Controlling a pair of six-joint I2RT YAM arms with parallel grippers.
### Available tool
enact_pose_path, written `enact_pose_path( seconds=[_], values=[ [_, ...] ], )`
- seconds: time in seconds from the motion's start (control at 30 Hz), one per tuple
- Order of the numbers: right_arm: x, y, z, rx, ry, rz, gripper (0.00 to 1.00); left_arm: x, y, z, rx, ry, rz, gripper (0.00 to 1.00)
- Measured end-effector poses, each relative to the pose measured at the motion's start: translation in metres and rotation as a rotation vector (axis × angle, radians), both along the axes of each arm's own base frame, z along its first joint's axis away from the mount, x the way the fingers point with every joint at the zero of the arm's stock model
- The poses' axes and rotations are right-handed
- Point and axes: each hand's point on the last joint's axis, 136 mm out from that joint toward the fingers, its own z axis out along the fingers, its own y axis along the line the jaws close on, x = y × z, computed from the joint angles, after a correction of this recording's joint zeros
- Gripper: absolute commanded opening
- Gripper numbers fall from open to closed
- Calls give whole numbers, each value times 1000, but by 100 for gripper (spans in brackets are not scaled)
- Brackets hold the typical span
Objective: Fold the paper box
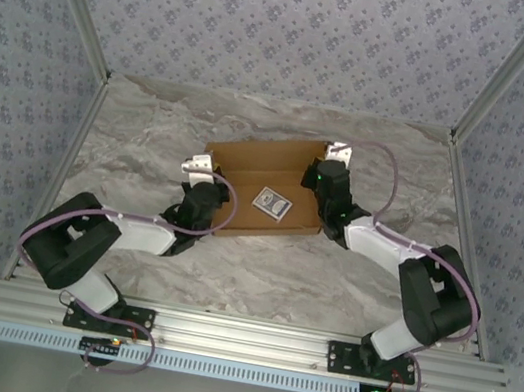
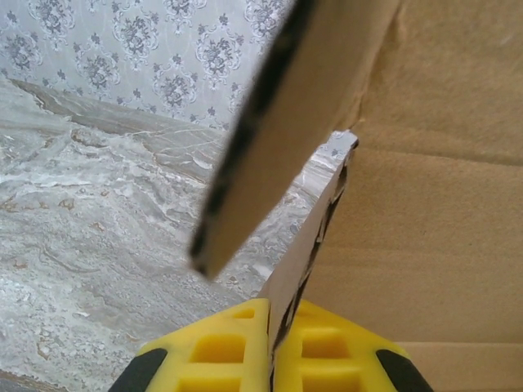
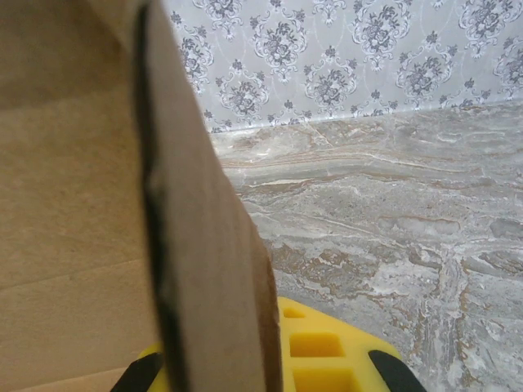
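The paper box is plain brown cardboard, a shallow rectangular tray near the middle of the marble table. In the top view its long axis runs from about 8 o'clock to 2 o'clock, and its floor is smooth and matte with low walls raised along the long sides. A small white-and-dark card lies on the floor towards the box's 5 o'clock side. The left gripper is at the box's 9 o'clock end. In its wrist view the yellow pads are pressed together on the thin, dark-cored edge of an upright end wall. A second flap slants in from 12 o'clock just above that wall, and its cut edge is ragged and dark. The right gripper is at the box's 2 o'clock corner. In its wrist view a cardboard wall stands edge-on between the fingers, and the yellow pad at 5 o'clock sits tight against it, so this claw is also closed on the wall. Bare marble lies open around the box. There is a narrow strip at 12 o'clock before the patterned back wall, wider stretches at 9 and 3 o'clock towards the side panels, and a broad band at 6 o'clock before the arm bases.
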Motion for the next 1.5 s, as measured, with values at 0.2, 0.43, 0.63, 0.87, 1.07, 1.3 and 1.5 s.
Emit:
enact_pose_path(
  seconds=[0.2,0.43,0.63,0.87,1.07,1.3,1.5],
  values=[
    [-12,-2,-3,6,-27,9,3,-7,-1,-5,8,-19,0,12],
    [-26,-7,-7,4,-60,-7,4,-14,-5,-13,30,-50,20,12],
    [-38,-15,-11,10,-85,-24,4,-20,-10,-16,43,-73,19,14],
    [-47,-18,-16,25,-112,-27,5,-25,-9,-25,61,-62,14,15],
    [-52,-22,-18,29,-127,-41,5,-28,-5,-35,92,-37,12,19],
    [-55,-32,-20,20,-134,-91,5,-34,5,-52,171,32,23,33],
    [-55,-33,-19,17,-135,-100,4,-36,7,-36,140,20,23,40]
  ],
)
